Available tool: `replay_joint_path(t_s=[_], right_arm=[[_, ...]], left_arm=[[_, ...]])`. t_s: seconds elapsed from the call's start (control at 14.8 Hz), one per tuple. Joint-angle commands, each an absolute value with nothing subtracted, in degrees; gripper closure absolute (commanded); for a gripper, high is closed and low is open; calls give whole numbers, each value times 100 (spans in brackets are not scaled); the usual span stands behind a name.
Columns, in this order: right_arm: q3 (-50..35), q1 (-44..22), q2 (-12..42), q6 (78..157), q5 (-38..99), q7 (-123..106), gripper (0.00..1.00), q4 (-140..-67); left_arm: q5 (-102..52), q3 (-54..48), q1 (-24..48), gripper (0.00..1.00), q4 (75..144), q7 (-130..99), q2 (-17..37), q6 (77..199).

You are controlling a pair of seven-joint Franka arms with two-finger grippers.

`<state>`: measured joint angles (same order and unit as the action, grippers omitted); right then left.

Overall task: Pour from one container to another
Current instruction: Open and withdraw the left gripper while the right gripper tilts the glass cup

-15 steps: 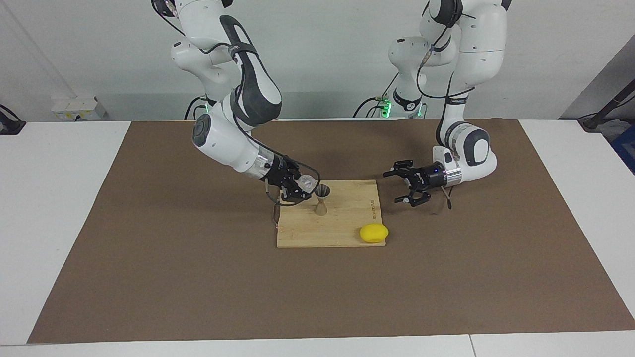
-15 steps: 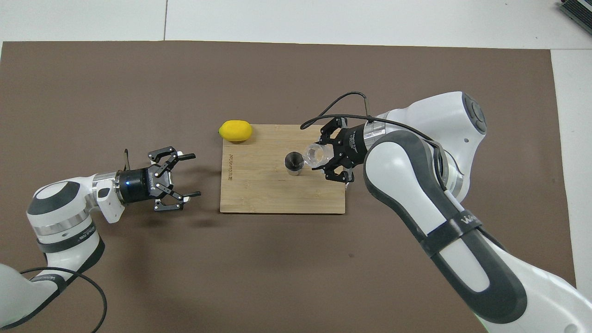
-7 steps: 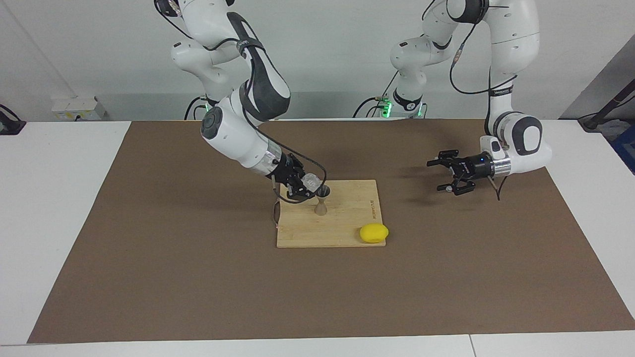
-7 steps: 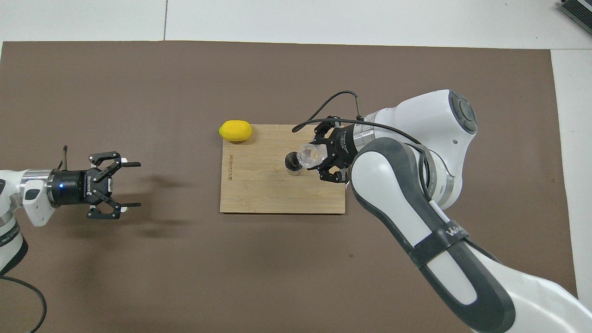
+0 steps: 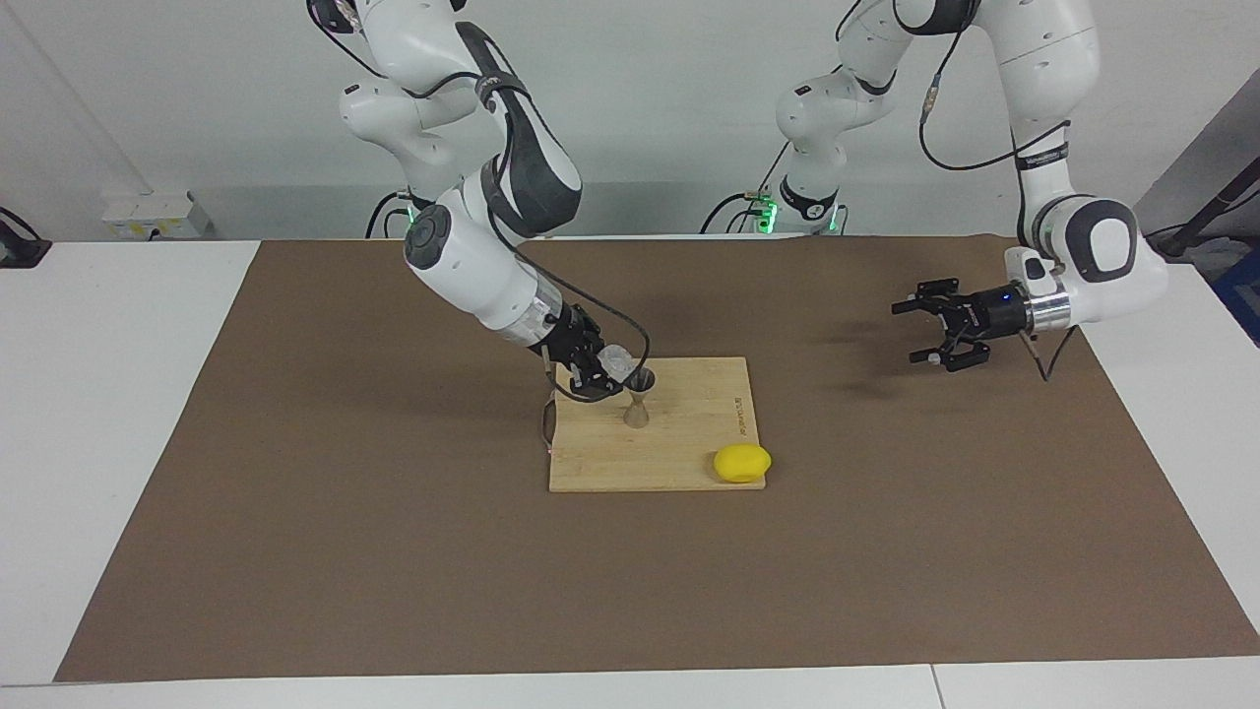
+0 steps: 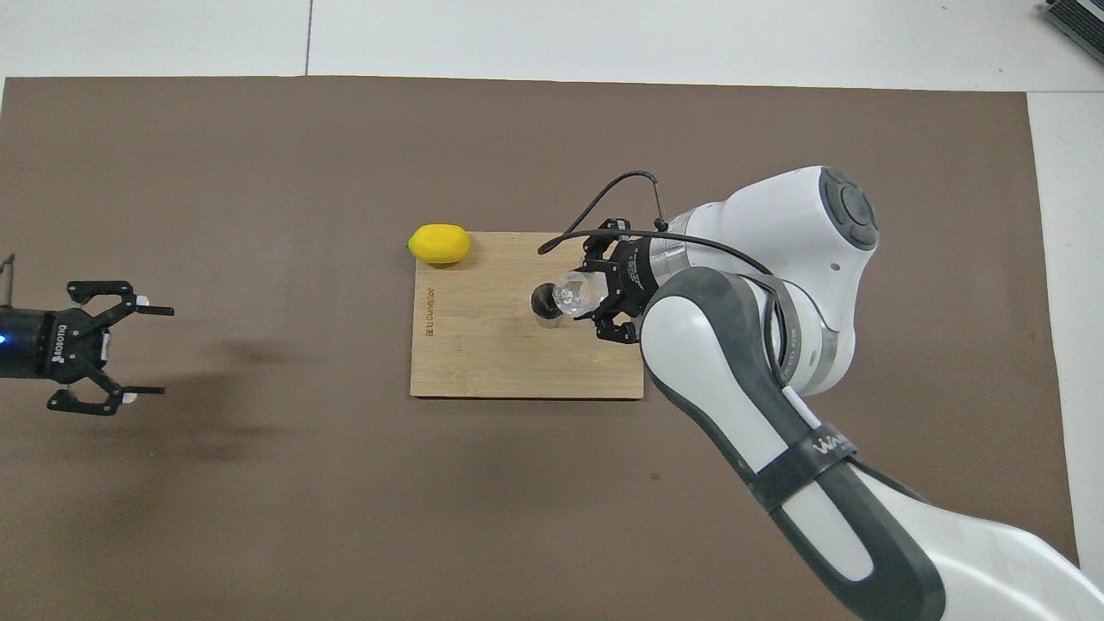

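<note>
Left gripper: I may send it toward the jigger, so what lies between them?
Overhead view: only brown mat and cutting board between left gripper and jigger.

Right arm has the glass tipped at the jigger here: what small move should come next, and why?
Probably a slight further tilt. The right claw is shut on the glass cup, tipped with its mouth at the rim of the jigger, which stands upright on the cutting board. Whether liquid is flowing cannot be seen. The left claw is moving away, open, over the mat.
</note>
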<state>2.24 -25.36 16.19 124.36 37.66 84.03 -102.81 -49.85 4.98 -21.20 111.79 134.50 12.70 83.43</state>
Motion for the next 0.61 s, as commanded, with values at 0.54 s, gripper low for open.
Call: replay_joint_path(t_s=[0.54], right_arm=[[237,-2681,1582,12437,3164,8596,100,-10318]], left_arm=[[-2903,475,-1776,0,10574,11104,-306,8305]])
